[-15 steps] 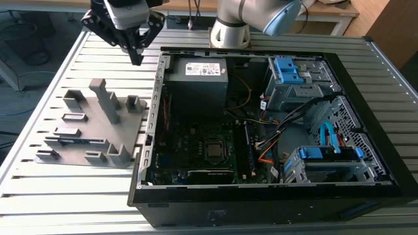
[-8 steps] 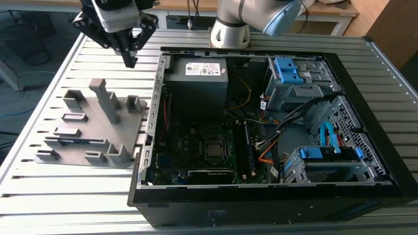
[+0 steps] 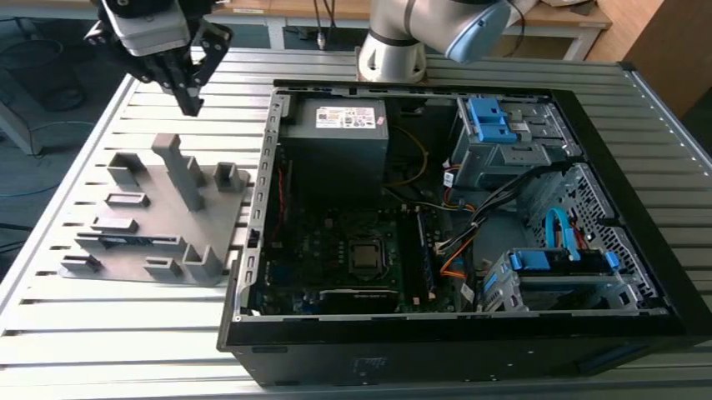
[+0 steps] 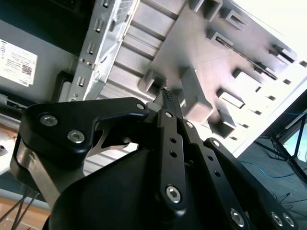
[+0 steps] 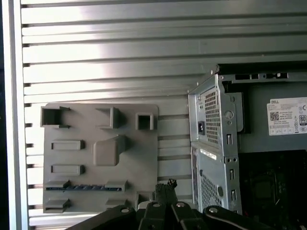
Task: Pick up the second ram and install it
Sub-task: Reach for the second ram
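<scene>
The second ram (image 5: 79, 187) is a slim dark blue-green stick lying on edge in a slot of the gray holder plate (image 5: 100, 158). In the exterior view the ram (image 3: 125, 240) sits near the plate's (image 3: 156, 221) left front part. My gripper (image 3: 192, 105) hangs above the table behind the plate's far end, well apart from the ram. Its fingers meet at the tips with nothing between them, as both wrist views show for the gripper (image 4: 168, 96) (image 5: 165, 186).
An open computer case (image 3: 468, 325) lies to the exterior view's right of the plate, with its metal wall (image 5: 211, 143) close by. A dark memory stick (image 3: 423, 254) stands on the motherboard beside the processor socket (image 3: 364, 257). The slatted metal table (image 3: 133, 333) surrounds both.
</scene>
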You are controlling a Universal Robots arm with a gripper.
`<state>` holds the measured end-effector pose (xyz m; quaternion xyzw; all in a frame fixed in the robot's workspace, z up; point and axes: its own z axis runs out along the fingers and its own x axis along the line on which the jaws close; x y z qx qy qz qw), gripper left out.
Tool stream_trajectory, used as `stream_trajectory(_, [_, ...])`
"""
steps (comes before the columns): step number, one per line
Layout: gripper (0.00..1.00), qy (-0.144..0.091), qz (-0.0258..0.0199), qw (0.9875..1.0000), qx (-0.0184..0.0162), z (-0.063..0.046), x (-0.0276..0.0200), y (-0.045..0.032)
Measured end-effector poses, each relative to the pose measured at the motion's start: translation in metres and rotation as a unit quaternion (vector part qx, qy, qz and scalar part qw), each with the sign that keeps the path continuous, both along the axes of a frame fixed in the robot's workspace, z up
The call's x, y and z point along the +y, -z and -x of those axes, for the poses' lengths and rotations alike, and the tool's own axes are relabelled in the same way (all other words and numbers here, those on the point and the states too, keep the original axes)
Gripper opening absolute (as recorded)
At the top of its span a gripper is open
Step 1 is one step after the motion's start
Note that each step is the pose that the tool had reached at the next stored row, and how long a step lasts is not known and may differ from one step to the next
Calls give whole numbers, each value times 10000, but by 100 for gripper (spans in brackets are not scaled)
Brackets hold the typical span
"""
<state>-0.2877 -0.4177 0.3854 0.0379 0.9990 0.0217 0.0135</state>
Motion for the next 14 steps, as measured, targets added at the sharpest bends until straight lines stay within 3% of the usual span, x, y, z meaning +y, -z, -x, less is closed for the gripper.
stream_trajectory(14, [10,-1,0,10000,0,239,-112,23])
